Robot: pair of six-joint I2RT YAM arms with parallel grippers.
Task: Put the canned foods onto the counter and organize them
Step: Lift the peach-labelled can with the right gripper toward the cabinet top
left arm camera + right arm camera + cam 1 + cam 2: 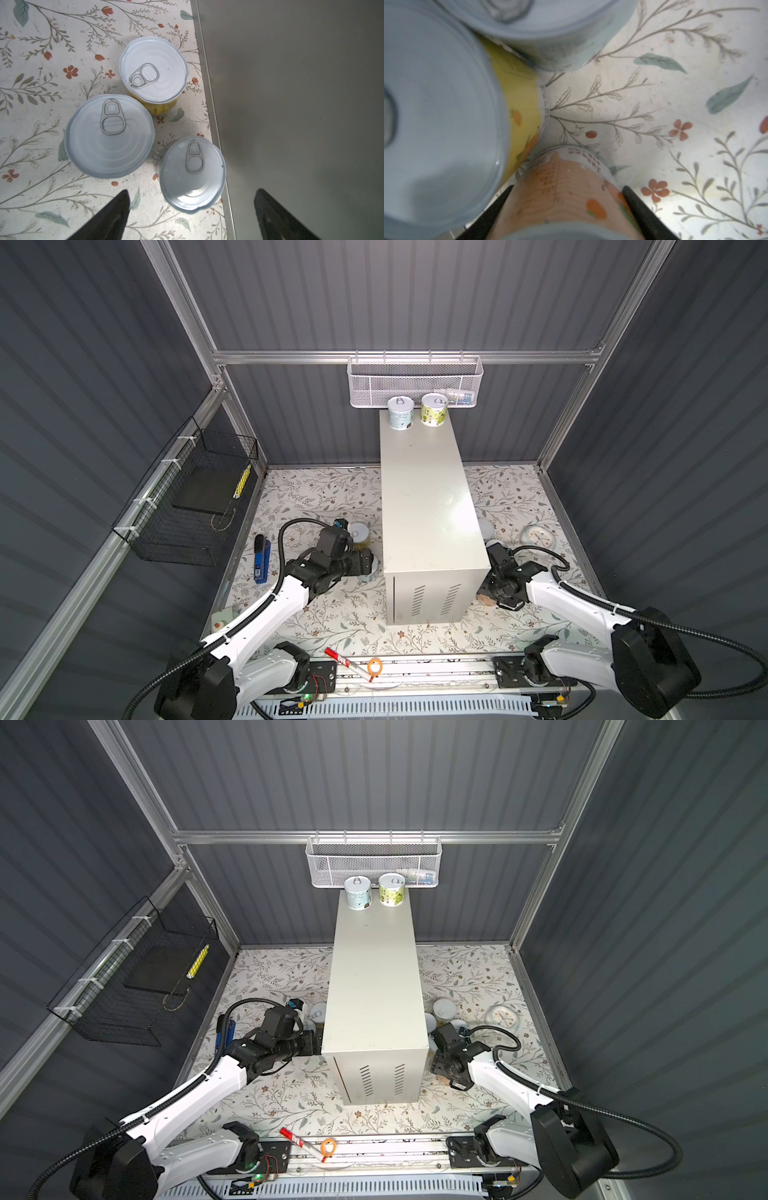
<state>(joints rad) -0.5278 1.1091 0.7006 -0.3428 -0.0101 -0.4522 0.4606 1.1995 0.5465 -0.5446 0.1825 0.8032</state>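
Note:
The cream counter (424,497) (374,977) stands mid-floor, with a pale blue can (400,413) and a green can (433,410) at its far end. My left gripper (192,189) hangs open above three cans beside the counter's left wall: a yellow one (153,69), a large lid (110,136) and a lid (192,172) under the jaws. One left finger (274,216) is beside the counter's left wall. On the counter's right, my right gripper (566,188) is shut on an orange-pink can (560,187), next to a yellow can (438,116) and a pale one (550,31).
A white clock-like disc (539,536) lies right of the cans. A white mesh basket (415,383) hangs on the back rail and a black wire basket (187,506) on the left wall. A blue tool (262,558), red marker (347,664) and orange ring (375,666) lie nearby.

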